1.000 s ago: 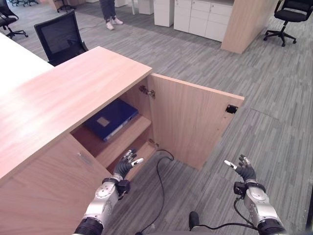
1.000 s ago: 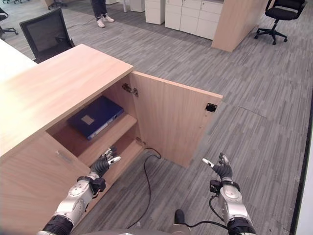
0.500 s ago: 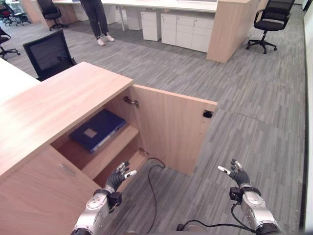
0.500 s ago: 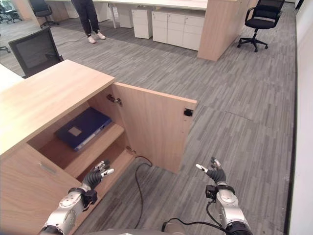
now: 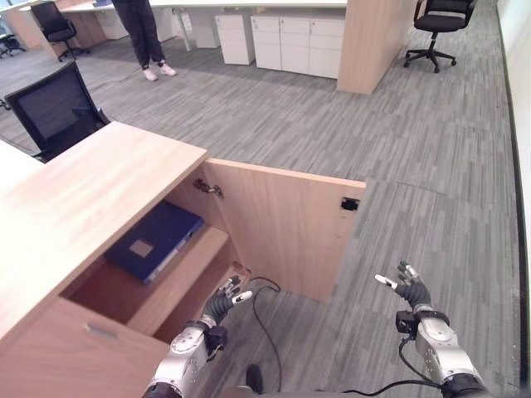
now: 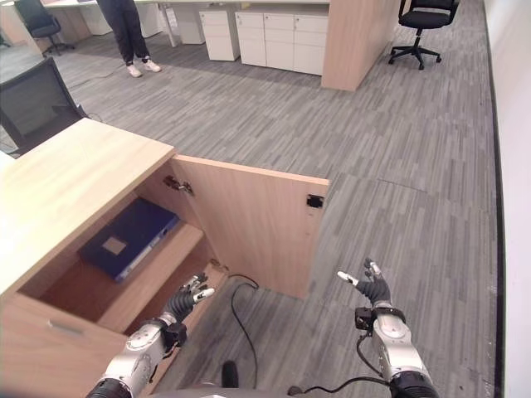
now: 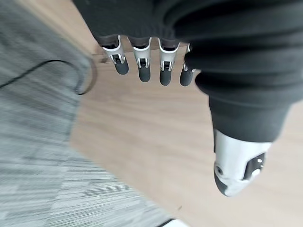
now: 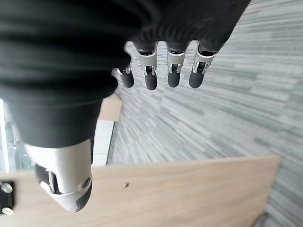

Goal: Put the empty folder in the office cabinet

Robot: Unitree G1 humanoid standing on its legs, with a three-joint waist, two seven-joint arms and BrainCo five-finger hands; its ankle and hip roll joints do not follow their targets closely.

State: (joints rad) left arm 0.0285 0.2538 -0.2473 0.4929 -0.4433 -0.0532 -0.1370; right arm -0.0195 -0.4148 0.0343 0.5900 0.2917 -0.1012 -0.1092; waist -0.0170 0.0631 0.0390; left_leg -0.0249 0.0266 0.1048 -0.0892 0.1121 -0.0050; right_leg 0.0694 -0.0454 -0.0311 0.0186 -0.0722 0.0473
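Blue folder (image 5: 153,240): flat on cabinet shelf (image 5: 178,278), centre left. Left hand (image 5: 224,300), right hand (image 5: 408,290): fingers relaxed, empty. Door (image 5: 286,228) wide open; swing shut squarely.

The cabinet (image 5: 108,186) is pale wood laminate, smooth and matt, with small metal hinges (image 5: 207,188) inside beside its open door (image 5: 286,224). On its shelf lies a dark blue folder (image 5: 154,240) with a smooth, faintly glossy cover. Around the cabinet the floor (image 5: 431,166) is grey carpet, rough and striped.
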